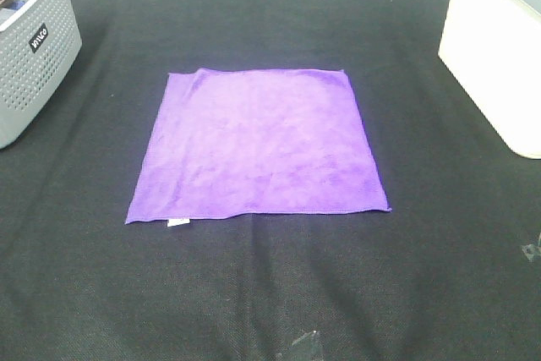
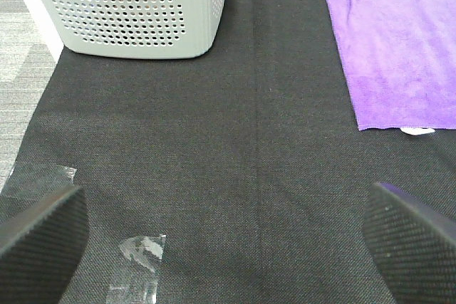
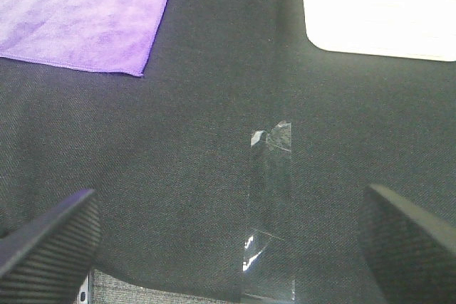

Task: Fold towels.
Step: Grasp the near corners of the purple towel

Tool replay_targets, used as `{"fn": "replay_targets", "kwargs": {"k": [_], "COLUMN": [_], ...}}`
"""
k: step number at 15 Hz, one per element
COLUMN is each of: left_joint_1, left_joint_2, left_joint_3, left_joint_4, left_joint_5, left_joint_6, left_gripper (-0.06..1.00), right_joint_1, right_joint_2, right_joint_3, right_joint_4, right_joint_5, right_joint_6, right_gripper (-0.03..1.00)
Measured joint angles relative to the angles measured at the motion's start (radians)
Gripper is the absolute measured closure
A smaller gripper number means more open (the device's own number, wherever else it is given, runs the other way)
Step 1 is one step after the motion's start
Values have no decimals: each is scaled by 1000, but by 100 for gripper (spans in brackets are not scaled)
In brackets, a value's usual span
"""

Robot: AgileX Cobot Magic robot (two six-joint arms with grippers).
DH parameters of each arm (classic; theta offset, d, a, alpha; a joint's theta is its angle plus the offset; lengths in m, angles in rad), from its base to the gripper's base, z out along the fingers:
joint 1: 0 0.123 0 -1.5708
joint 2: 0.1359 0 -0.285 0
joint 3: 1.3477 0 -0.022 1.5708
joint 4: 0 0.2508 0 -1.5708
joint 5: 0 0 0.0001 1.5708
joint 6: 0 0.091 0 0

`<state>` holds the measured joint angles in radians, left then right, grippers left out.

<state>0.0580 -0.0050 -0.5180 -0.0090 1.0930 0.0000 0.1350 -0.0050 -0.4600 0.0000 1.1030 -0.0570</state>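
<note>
The purple towel [image 1: 258, 143] lies spread flat and square in the middle of the black table mat, its small white tag [image 1: 178, 222] at the near hem. The left wrist view catches its near left corner [image 2: 399, 48] with the tag [image 2: 417, 131]; the right wrist view catches its near right corner [image 3: 92, 12]. My left gripper [image 2: 228, 236] hovers open over bare mat, well short of the towel, with nothing between its fingers [image 2: 43, 229]. My right gripper [image 3: 228, 236] is open too, empty, above the mat near the front edge. Neither gripper appears in the high view.
A grey perforated basket [image 1: 34, 48] stands at the far left, also seen in the left wrist view [image 2: 135, 12]. A white bin [image 1: 494, 48] stands at the far right [image 3: 377, 8]. Clear tape strips [image 3: 271, 204] [image 2: 139, 268] stick to the mat near the front.
</note>
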Motion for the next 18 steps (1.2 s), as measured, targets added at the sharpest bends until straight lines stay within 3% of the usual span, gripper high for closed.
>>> {"fn": "replay_targets", "kwargs": {"k": [18], "left_joint_1": [0], "left_joint_2": [10], "left_joint_3": [-2], "left_joint_4": [0], "left_joint_5": [4], "left_joint_6": [14], "left_gripper": [-5], "right_joint_1": [0], "right_joint_2": [1], "right_joint_3": [-13], "right_joint_4": [0], "right_joint_5": [-16], "right_joint_6": [1], "right_gripper": [3]}}
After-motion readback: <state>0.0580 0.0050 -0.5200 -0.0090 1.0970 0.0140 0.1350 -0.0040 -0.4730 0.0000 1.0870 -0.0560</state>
